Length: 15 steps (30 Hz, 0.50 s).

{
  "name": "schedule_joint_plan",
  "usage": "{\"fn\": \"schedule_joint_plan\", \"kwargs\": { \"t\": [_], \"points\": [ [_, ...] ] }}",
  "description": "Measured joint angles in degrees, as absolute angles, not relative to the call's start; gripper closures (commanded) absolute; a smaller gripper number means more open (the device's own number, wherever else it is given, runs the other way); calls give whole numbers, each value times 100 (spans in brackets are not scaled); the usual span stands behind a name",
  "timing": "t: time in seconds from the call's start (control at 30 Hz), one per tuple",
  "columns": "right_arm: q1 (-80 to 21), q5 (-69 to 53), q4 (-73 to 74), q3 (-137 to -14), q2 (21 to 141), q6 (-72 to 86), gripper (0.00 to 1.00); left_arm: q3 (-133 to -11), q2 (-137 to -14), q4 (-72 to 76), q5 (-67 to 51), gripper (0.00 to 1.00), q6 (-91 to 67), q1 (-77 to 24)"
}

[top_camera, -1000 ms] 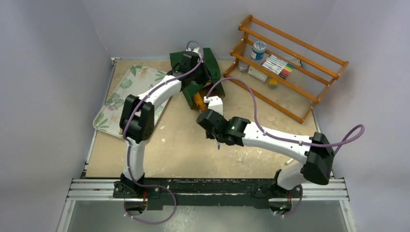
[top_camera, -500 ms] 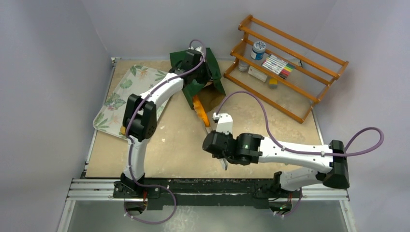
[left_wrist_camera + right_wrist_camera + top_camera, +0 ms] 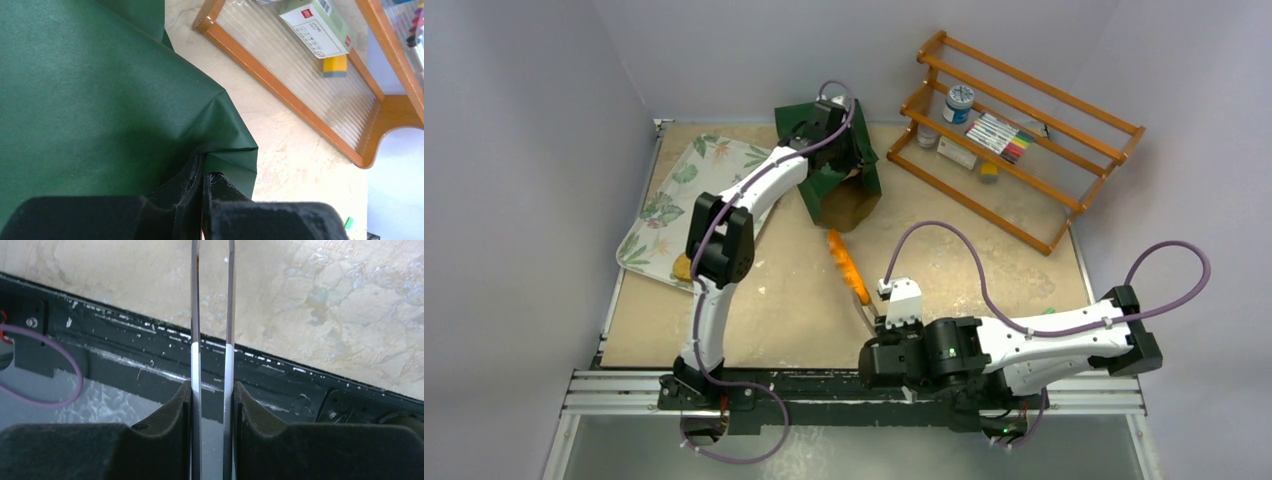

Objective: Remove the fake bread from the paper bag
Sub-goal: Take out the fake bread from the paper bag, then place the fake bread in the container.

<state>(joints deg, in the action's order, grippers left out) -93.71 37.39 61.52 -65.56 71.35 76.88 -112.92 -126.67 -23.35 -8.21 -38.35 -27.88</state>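
Pinching a fold of the dark green paper bag, the left end effector is clamped tight on it at the far middle of the tabletop. The right end effector narrowly grips metal tongs near the front edge. The orange fake bread is outside the bag, its near end at the tongs' tips. A white box on the wooden rack bears a red logo, but its print is unreadable.

Nothing here can be read outright. The small box on the wooden rack bears a red logo patch, rows of fine print and what looks like a barcode at one end — all too small to make out. The jar on the upper shelf has a blue label — illegible.
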Motion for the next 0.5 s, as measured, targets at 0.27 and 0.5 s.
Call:
{"fn": "schedule_joint_plan", "kwargs": {
  "t": [0.27, 0.5],
  "points": [
    [-10029, 3743, 6434, -6740, 7205, 8121, 100, -11413, -12846, -2383, -607, 100, -3817, -2762],
    [-10178, 3811, 6276, -7459, 7968, 7867, 100, -11426, -12860, -2416, -646, 100, -3767, -2692]
  ]
}}
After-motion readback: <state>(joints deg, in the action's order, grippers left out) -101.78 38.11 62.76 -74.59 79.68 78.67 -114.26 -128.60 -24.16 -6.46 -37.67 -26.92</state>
